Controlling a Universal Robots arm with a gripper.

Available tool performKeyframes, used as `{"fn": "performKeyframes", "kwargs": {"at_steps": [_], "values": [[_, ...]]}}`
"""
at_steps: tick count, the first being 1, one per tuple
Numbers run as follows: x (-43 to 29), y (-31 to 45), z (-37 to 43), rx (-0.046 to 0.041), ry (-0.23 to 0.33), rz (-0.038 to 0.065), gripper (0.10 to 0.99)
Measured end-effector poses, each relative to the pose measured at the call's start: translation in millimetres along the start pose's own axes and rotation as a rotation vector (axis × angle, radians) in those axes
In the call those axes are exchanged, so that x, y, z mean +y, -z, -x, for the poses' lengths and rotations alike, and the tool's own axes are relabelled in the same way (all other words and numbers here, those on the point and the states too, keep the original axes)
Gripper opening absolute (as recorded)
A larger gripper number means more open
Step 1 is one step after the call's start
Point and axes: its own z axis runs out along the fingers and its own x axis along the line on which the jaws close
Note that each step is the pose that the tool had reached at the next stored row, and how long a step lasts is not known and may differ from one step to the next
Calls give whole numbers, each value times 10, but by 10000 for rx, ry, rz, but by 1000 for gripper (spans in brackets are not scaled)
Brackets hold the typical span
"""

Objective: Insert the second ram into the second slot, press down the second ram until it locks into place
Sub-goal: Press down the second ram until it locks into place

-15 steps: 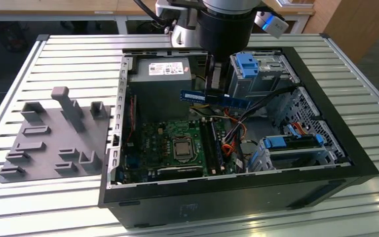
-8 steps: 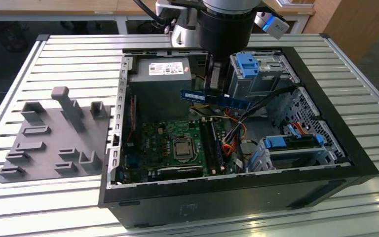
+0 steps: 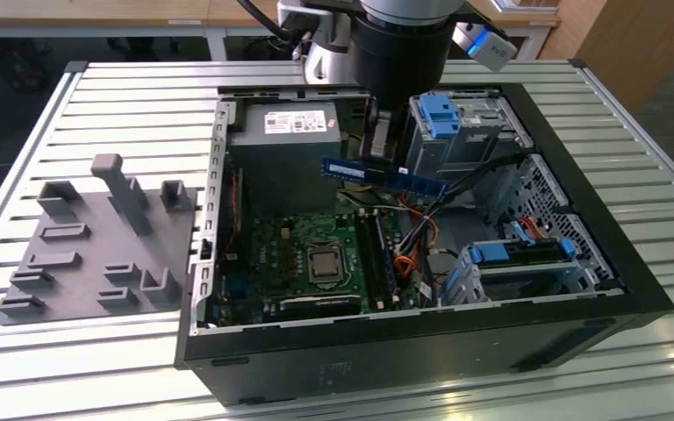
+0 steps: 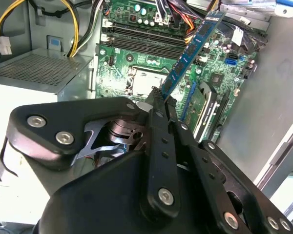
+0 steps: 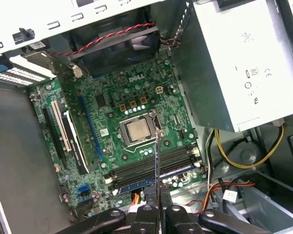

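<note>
My gripper [image 3: 376, 165] is shut on the second ram [image 3: 382, 178], a thin blue stick held level in the air above the motherboard [image 3: 302, 250] inside the open computer case [image 3: 571, 263]. In the second wrist view the ram [image 4: 190, 53] sticks out from the black fingertips [image 4: 156, 105] towards the board. In the first wrist view I see it edge-on [image 5: 157, 161], hanging over the row of long memory slots [image 5: 146, 168] beside the processor socket [image 5: 136, 130]. One slot in that row shows blue along its length [image 5: 151, 181]. The ram touches no slot.
A grey power supply [image 3: 284, 132] fills the case's far corner. Drive cages with blue brackets [image 3: 448, 114] [image 3: 525, 254] stand at the exterior view's right, with loose cables [image 3: 413, 228] next to the slots. A grey fixture plate [image 3: 91, 254] lies on the slatted table [image 3: 115, 105] to the left.
</note>
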Motion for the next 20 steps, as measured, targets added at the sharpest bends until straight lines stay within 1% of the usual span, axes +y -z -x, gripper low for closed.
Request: {"fn": "performKeyframes", "kwargs": {"at_steps": [20], "values": [[0,-1,0,8,-954,-15,137]]}}
